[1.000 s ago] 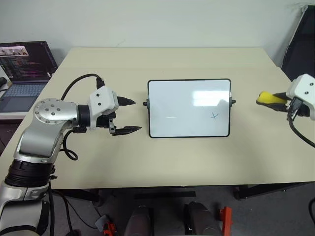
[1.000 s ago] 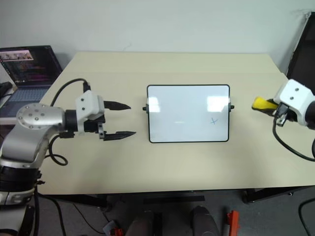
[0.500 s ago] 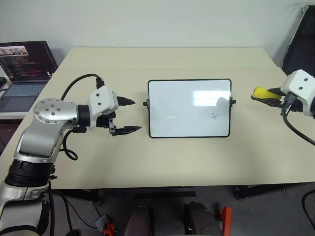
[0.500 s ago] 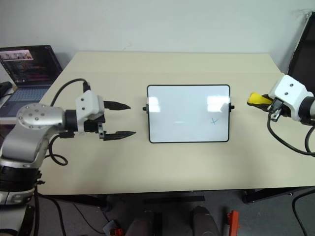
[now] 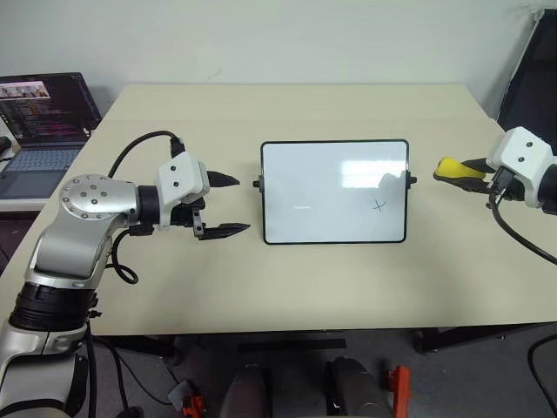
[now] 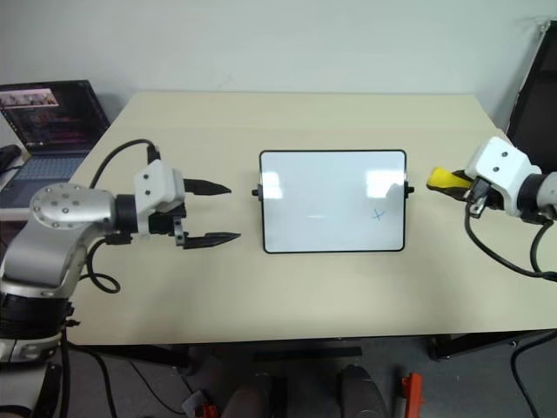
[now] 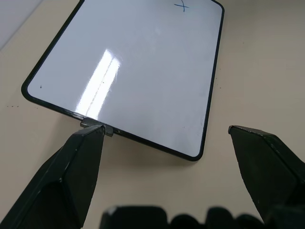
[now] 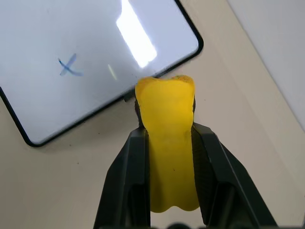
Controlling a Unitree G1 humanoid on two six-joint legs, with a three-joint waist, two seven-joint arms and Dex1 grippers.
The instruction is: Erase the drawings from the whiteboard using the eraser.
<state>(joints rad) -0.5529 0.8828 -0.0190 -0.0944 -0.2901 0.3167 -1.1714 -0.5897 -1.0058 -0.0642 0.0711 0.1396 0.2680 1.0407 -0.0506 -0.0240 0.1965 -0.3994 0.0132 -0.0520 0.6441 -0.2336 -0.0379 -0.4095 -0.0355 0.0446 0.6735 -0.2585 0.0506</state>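
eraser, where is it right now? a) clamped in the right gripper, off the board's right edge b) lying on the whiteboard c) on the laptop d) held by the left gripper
a: the yellow eraser sits squeezed between the right gripper's two black fingers, beside the whiteboard's right edge and not yet over the blue cross; the left gripper is open and holds nothing.
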